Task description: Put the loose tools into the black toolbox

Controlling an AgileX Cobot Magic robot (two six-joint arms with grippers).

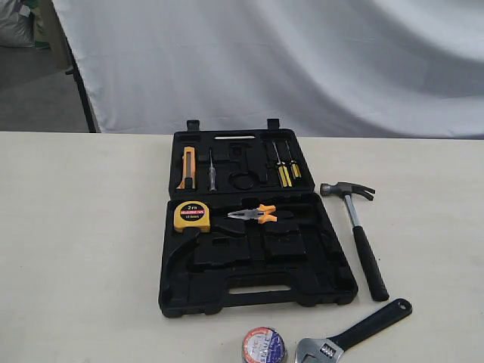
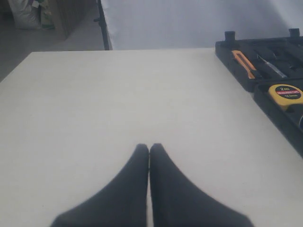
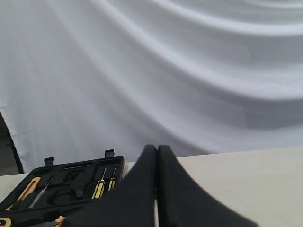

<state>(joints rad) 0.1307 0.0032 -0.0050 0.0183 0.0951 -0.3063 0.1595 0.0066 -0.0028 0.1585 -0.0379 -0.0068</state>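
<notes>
Ahead of both grippers, the black toolbox (image 1: 189, 302) is lying open on the table (image 1: 76, 265).
Left gripper (image 2: 149, 147) and right gripper (image 3: 157, 147) are pressing their fingers together, gripping nothing; claw hammer (image 1: 361, 234), adjustable wrench (image 1: 363, 329) and tape roll (image 1: 264, 345) are lying loose beside the toolbox, apart from either gripper.

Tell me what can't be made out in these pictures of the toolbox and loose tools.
Tape roll: exterior view, lowest part cut off by the bottom edge.
Wrench: exterior view, head cut off by that edge.
Toolbox: left wrist view, mostly beyond the frame edge.
</notes>
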